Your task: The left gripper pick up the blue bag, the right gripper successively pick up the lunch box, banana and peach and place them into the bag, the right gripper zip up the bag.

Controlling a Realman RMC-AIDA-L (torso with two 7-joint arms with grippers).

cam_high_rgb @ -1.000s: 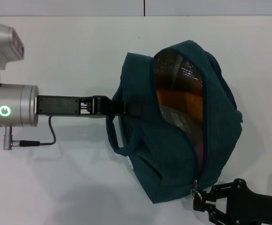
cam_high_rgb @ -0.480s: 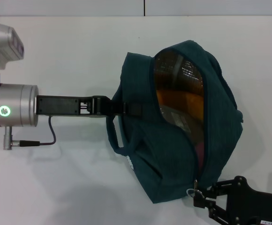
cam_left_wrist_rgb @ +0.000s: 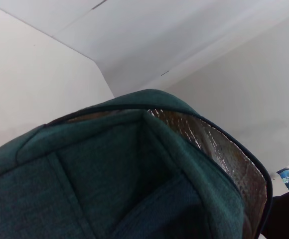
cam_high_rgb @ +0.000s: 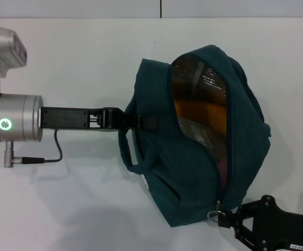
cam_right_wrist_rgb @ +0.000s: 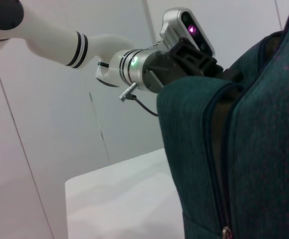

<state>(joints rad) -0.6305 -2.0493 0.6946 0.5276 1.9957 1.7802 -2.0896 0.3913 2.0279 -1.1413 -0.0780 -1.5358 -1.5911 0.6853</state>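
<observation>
The blue bag (cam_high_rgb: 193,172) rests on the white table, mouth open and silvery lining (cam_high_rgb: 198,78) showing. My left gripper (cam_high_rgb: 136,121) is shut on one of its handles from the left side. Inside the opening a yellow-orange patch, apparently the banana (cam_high_rgb: 198,112), shows, with a pink sliver of the peach (cam_high_rgb: 222,171) lower down. The lunch box is hidden. At the bag's near end my right gripper (cam_high_rgb: 222,219) is shut on the silver zipper pull (cam_high_rgb: 212,214). The lower half of the left wrist view is filled by the bag (cam_left_wrist_rgb: 109,169). The right wrist view shows the bag (cam_right_wrist_rgb: 254,149) and the left gripper (cam_right_wrist_rgb: 194,57).
The white table (cam_high_rgb: 78,209) runs under and around the bag. A loose second handle (cam_high_rgb: 128,154) droops below the left gripper. The left arm's silver wrist (cam_high_rgb: 15,117) and its thin cable (cam_high_rgb: 52,154) sit at the left edge.
My right gripper has moved slightly toward the bag's near corner and closed in on the zipper pull. The bag and left arm have not moved.
</observation>
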